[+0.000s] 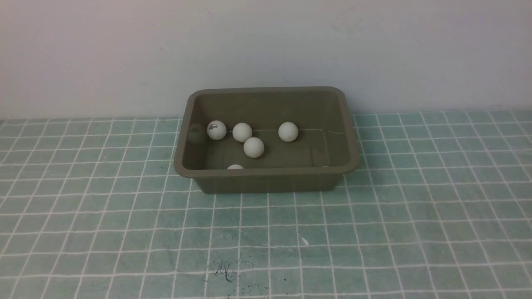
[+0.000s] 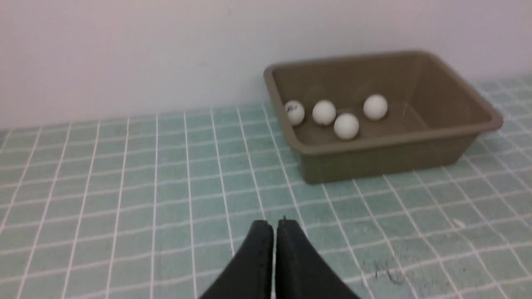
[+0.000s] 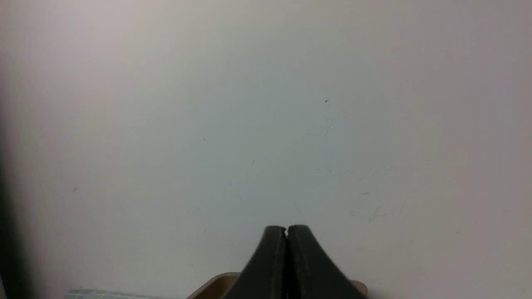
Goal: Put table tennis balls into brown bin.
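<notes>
The brown bin (image 1: 266, 176) stands against the wall at the table's back middle. Several table tennis balls lie inside it: one with a dark logo (image 1: 216, 130), others beside it (image 1: 242, 132), (image 1: 254, 147), (image 1: 288, 131), and one half hidden behind the near wall (image 1: 235, 167). No arm shows in the front view. In the left wrist view my left gripper (image 2: 274, 224) is shut and empty over the tiled cloth, well short of the bin (image 2: 374, 160). In the right wrist view my right gripper (image 3: 286, 229) is shut and empty, facing the wall above a bit of the bin's rim (image 3: 212, 286).
A green cloth with a white grid (image 1: 124, 232) covers the table. Dark scribble marks (image 1: 224, 272) and a small white fleck (image 1: 304, 241) sit on it in front of the bin. A plain white wall (image 1: 266, 50) rises right behind the bin.
</notes>
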